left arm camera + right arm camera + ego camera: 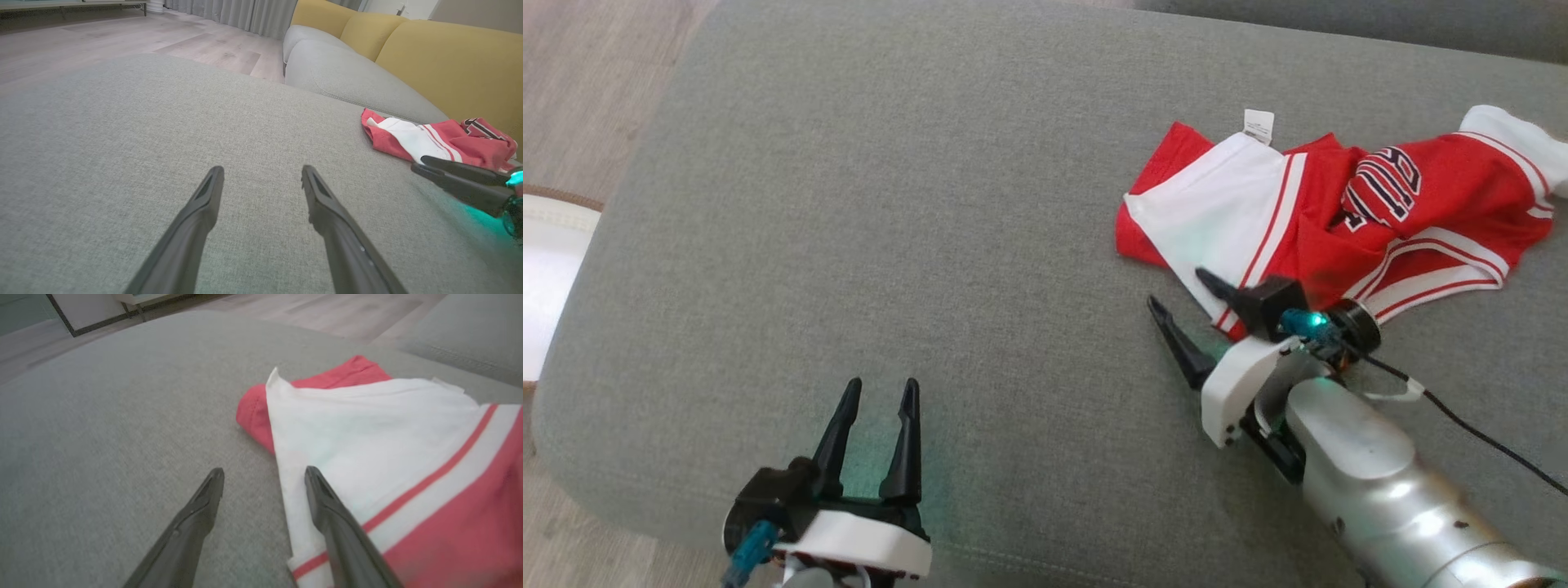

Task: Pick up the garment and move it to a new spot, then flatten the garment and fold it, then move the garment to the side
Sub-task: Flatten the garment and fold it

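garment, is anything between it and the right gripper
Nothing visible stands in the way. The right gripper is open right at the near edge of the garment, with one finger over its white panel and the other over the cushion. No other object lies between them.

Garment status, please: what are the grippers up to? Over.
Left gripper fingers apart, over cushion. Right gripper fingers apart, straddling garment edge, nothing held. Garment crumpled, unfolded. Nothing in the way.
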Robot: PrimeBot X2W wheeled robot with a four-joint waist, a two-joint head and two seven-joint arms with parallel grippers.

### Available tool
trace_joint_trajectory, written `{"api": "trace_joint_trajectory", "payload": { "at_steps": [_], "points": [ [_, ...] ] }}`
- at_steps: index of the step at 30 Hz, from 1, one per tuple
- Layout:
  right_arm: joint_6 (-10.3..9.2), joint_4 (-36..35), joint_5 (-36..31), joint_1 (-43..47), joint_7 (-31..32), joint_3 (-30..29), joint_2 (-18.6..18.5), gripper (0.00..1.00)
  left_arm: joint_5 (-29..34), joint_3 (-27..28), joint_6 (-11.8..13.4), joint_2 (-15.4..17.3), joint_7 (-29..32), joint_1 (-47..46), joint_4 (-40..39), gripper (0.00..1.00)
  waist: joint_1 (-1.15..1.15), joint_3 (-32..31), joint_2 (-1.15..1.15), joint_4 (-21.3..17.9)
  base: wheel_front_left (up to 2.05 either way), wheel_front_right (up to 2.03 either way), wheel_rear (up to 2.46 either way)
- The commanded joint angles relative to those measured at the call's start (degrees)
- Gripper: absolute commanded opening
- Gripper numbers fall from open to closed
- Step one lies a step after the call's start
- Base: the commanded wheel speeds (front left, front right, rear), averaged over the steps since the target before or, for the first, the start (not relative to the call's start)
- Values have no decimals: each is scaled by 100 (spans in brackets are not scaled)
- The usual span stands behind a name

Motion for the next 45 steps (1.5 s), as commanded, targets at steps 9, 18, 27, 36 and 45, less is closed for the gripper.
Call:
{"api": "trace_joint_trajectory", "payload": {
  "at_steps": [9,18,27,36,45],
  "points": [
    [-4,749,151,-220,-24,255,26,100,-104,168,9,8,-29,-140,-132,100,0,87,0,92,0,0,0],
    [-4,1187,90,-159,-154,7,67,0,-164,131,9,8,-29,-157,-147,100,0,69,0,-24,0,0,0],
    [-4,204,-38,-17,-190,-369,-142,0,-126,220,9,8,-29,-125,-134,100,0,-40,0,-239,0,0,0],
    [-4,-2720,-729,1167,-192,-1574,-1027,0,-47,376,9,8,-29,34,-151,100,0,-436,0,-832,0,0,0],
    [-4,-4211,-930,1811,-192,-3664,-1413,0,-18,415,9,8,-29,97,-134,100,0,-616,0,-1301,0,0,0]
  ]
}}
